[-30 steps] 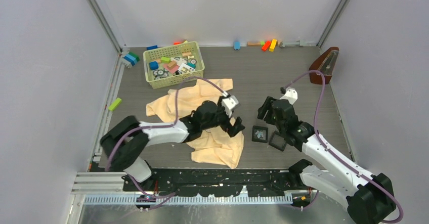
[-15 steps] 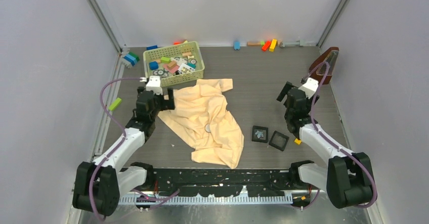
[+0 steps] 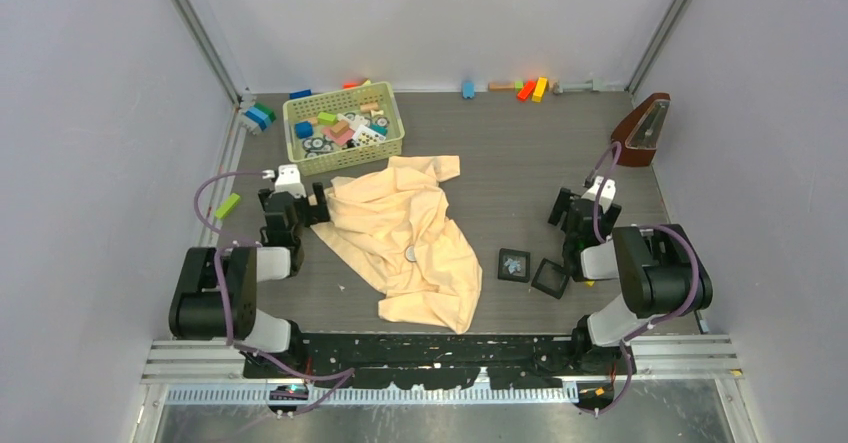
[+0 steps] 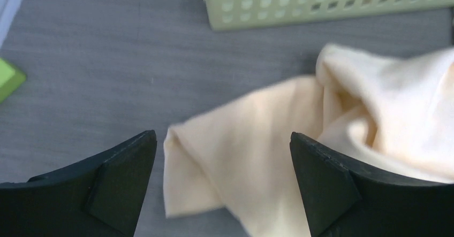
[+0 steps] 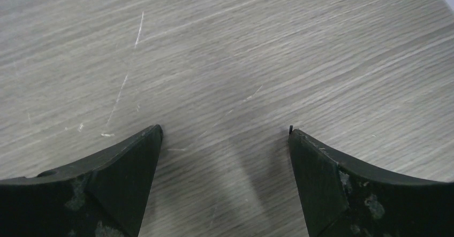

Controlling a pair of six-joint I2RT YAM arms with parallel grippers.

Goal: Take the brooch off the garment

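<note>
Gaping left gripper (image 3: 296, 203): I saw its jaws spread wide with nothing between them, right at the left edge of the garment (image 3: 400, 223). Whether it touched the cloth I could not tell.
Left wrist view: a folded corner of the garment (image 4: 257, 157) showed below the gap of the jaws, with grey table (image 4: 80, 60) around it.
Right gripper (image 3: 583, 213): its jaws stood wide apart as well and held nothing. It sat well to the right of the garment.
Right wrist view: I saw only bare, scratched table (image 5: 225, 60) under that gripper (image 5: 225, 132).
Brooch (image 3: 514, 263): it was off the garment, a small silvery glint inside a black tray (image 3: 501, 265) just right of the garment's lower hem and apart from the cloth.
Second tray (image 3: 550, 278): this one sat farther right of the garment, turned at an angle.
Garment: it was peach-coloured, crumpled and spread out on the table.
Disc (image 3: 409, 254): round and grey, it lay on the garment, low of its middle.
Basket (image 3: 350, 158): pale green and holding coloured blocks, it stood just beyond the garment's far left edge.
Block (image 3: 227, 205): this green piece lay left of the garment, past the left gripper.
</note>
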